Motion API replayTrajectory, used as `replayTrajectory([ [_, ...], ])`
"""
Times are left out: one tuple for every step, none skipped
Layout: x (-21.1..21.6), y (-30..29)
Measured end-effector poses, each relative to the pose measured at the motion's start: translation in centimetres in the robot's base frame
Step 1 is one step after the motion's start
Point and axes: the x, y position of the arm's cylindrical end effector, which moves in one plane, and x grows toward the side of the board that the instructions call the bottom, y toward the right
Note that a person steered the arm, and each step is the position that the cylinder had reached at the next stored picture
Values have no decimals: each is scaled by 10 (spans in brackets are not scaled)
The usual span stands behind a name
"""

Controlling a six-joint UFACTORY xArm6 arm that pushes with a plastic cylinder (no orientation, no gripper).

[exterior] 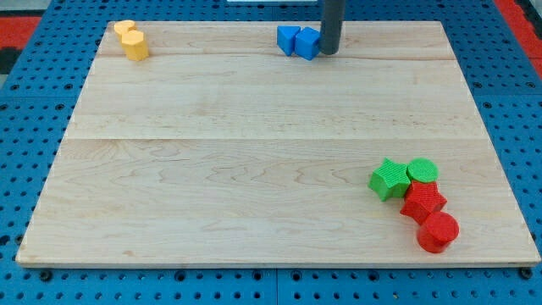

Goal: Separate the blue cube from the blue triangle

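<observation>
Nearest the view's bottom, at the right, four blocks huddle together: a red cylinder (438,232) lowest, a red star-like block (423,202) touching it above, then a green star-like block (389,178) and a green cylinder (422,170) side by side. They sit near the worktop's (254,169) right edge and bottom edge.

The whole middle of the wooden worktop lies bare from left edge to right.

At the view's top, near the far edge, two blue blocks touch each other: the blue triangle (288,39) on the left and the blue cube (307,42) on the right; which way the triangle points is too small to tell. There is no claw here, only a dark rod; my tip (329,52) stands against the blue cube's right side, seemingly touching. Open board stretches left of the pair and toward the view's bottom.

Two yellow blocks sit together in the top left corner, well apart from the rest.
</observation>
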Motion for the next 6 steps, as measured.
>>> replayTrajectory([
  [-37, 10],
  [-21, -104],
  [39, -105],
  [28, -108],
  [-2, -95],
  [53, -52],
])
